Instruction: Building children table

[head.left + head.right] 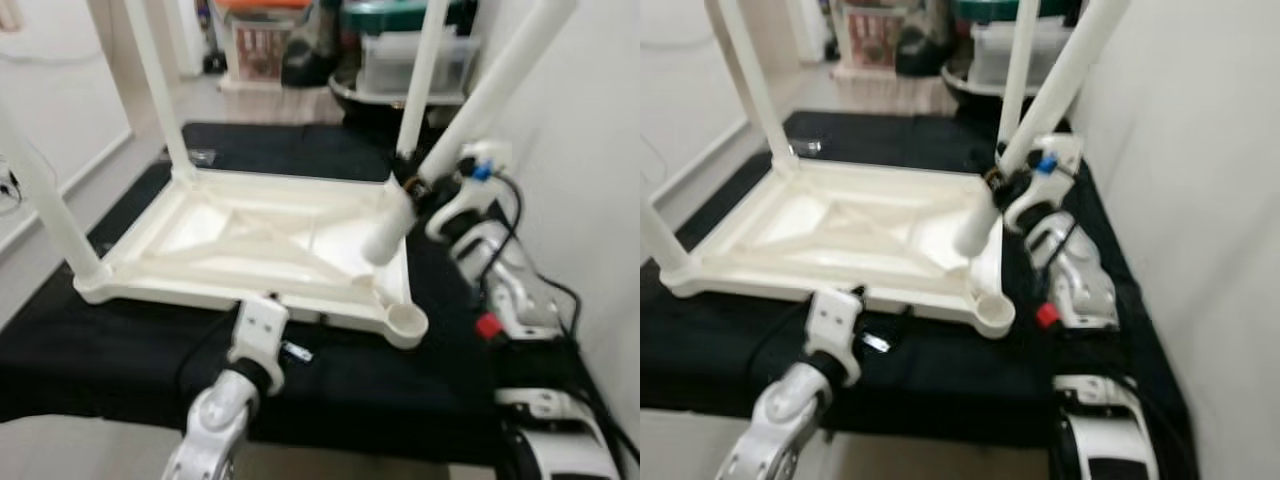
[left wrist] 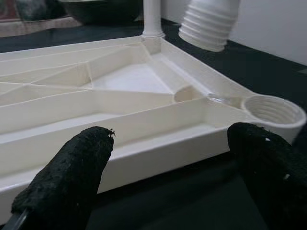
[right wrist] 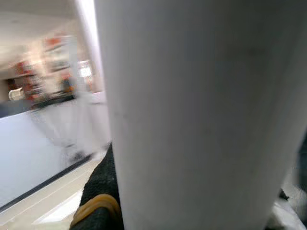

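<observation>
Left eye view: we've got the white plastic children's table top [image 1: 250, 245] lying upside down on the black cloth-covered work surface [image 1: 100, 350], ribbed underside facing up. Three white round plastic legs are already standing in their corner sockets: near-left leg [image 1: 45, 190], far-left leg [image 1: 155, 85], far-right leg [image 1: 425, 75]. The near-right round threaded corner socket [image 1: 405, 320] is open, nothing in it yet.

So imo we're on the last leg. The fourth white plastic leg [image 1: 470, 120] is held tilted in the air, its ribbed threaded end [image 2: 208, 24] hanging above the top, close to but not in that socket. The right gripper [image 1: 425, 185] has it clamped low on the shaft, fingers closed around it; in the right wrist view the tube sits right against a black finger [image 3: 98, 184].

The left gripper [image 2: 172, 158] sits just in front of the near edge of the top, fingers wide apart w/ nothing between them, one black pad [image 2: 67, 177] on each side of the picture. Not touching the top afaict.

Next move as we read it: swing the leg upright, bring the threaded end over the open socket, lower it in & twist. Left gripper prob needs to pin the top's rim so it doesn't slide on the cloth.

Off to the side: clear plastic storage boxes [image 1: 415, 60] on the floor beyond.
</observation>
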You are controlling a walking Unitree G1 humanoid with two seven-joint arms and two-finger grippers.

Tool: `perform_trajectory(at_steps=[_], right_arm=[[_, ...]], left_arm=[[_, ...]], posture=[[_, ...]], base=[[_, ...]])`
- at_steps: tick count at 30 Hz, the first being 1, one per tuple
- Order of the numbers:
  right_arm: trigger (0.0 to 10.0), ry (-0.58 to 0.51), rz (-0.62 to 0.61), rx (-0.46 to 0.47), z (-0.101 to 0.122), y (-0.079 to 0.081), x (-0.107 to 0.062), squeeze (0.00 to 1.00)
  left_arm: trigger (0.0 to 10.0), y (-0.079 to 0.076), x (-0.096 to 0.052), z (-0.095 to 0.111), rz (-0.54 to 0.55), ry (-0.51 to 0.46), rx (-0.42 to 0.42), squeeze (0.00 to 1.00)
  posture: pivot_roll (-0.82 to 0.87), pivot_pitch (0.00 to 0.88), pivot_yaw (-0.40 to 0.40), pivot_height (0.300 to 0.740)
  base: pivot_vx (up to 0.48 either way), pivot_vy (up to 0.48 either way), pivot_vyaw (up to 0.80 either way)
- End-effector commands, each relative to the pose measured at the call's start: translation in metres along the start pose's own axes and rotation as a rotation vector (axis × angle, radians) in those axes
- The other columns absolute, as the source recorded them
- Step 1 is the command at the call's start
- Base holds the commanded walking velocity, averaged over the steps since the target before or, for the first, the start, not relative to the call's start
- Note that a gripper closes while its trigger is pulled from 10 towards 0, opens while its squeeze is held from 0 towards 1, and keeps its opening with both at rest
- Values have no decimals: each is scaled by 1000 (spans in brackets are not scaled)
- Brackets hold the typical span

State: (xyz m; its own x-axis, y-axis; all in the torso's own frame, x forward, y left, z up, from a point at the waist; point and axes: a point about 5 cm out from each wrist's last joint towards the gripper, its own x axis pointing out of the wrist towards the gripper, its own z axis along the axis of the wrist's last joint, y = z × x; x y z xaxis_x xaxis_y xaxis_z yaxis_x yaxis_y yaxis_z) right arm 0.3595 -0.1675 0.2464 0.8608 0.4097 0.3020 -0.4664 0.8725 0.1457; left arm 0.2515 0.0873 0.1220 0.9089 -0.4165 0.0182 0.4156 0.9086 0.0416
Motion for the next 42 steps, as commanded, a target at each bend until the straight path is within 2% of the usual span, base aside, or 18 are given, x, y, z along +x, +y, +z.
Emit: perform_trajectory(at_steps=[1,3,4,6,11,12,13,14,15,16,17,20,25,27,28,31,36,42], right_arm=[[10000,12,146,20,4,12,5,0],[10000,18,179,15,6,11,4,0],[10000,63,270,-3,6,9,0,0],[10000,126,367,-29,5,6,-5,0],[10000,207,417,-125,0,-4,-7,0],[10000,251,364,-226,0,-17,-4,0],[10000,251,364,-226,0,-17,-4,0],[10000,263,329,-279,1,-24,-2,0],[10000,264,198,-399,9,-37,4,0],[10000,264,198,-399,9,-37,4,0],[10000,252,133,-422,14,-42,7,0],[10000,238,-3,-534,22,-50,12,0],[10000,264,-37,-580,19,-53,10,0],[10000,350,-22,-651,1,-53,4,0],[10000,350,-22,-651,1,-53,4,0],[10000,395,-1,-769,-25,-50,-1,0],[10000,449,32,-807,-49,-42,-7,0],[10000,457,53,-799,-59,-35,-7,0]], left_arm=[[10000,3,-5,-4,6,22,4,0],[10000,2,-6,-4,3,23,3,0],[10000,2,-9,-5,3,30,-4,0],[10000,1,-12,-7,1,40,-10,0],[10000,-2,-17,-10,-14,53,-37,0],[10000,-5,-22,-11,-28,63,-39,0],[10000,-5,-22,-11,-28,63,-39,0],[10000,-6,-24,-12,-35,68,-38,0],[10000,-7,-27,-12,-37,72,-37,0],[10000,-7,-27,-12,-37,72,-37,0],[10000,-7,-28,-12,-36,73,-38,0],[10000,-8,-30,-12,-39,77,-41,0],[10000,-8,-31,-12,-44,84,-41,0],[10000,-8,-31,-12,-46,89,-41,0],[10000,-8,-31,-12,-46,89,-41,0],[10000,-7,-31,-11,-48,87,-38,0],[10000,-7,-28,-9,-55,81,-25,0],[10000,-7,-26,-7,-55,74,-25,0]], posture=[[60,0,-70,740],[61,0,-70,740],[66,0,-72,740],[68,0,-73,740],[72,0,-73,740],[86,0,-78,740],[86,0,-78,740],[86,0,-78,740],[90,0,-77,740],[90,0,-77,740],[88,0,-76,740],[88,0,-75,740],[88,0,-74,740],[84,0,-71,740],[84,0,-71,740],[82,0,-66,740],[84,0,-67,740],[83,0,-66,740]], base=[[0,0,0],[0,0,0],[0,0,0],[0,0,0],[0,0,0],[0,0,0],[0,0,0],[0,0,0],[0,0,0],[0,0,0],[0,0,0],[0,0,0],[0,0,0],[0,0,0],[0,0,0],[0,0,0],[0,0,0],[0,0,0]])
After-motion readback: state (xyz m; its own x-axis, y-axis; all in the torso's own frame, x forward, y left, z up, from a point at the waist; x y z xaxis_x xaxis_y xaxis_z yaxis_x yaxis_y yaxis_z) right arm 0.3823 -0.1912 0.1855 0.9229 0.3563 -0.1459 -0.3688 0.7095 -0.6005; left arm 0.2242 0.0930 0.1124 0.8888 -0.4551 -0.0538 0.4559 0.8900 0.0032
